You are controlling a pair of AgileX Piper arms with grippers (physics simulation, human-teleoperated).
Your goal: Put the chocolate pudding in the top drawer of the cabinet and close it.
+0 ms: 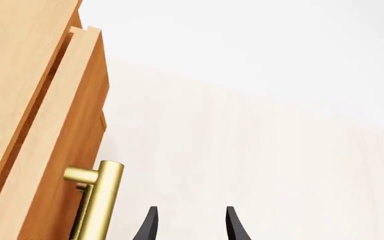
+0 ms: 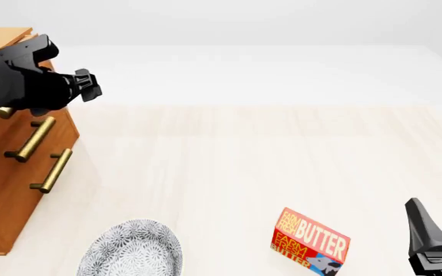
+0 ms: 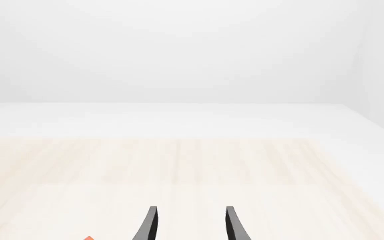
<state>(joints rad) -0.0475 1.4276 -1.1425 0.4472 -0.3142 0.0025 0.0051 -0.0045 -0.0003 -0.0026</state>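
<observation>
Standing at the table's left edge, the cabinet (image 2: 6, 190) is the largest thing; its top drawer looks slightly open. You cannot see the pudding box anywhere, so its place is unknown; probably it is light, stiff and smooth, so take it across the thin sides. Your left gripper (image 1: 189, 225) hovers beside a brass handle (image 1: 98, 200), jaws apart and empty. Your right gripper (image 3: 189, 225) is likewise open over the pale wooden table (image 2: 244, 161), in a plain white room.

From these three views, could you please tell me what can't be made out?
- Pudding: not identifiable in any view; the right wrist view shows only an orange-red sliver at its edge.
- Top drawer: front view, hidden behind the left arm.
- Plate and butter box: front view, cut by the frame's edge.
</observation>
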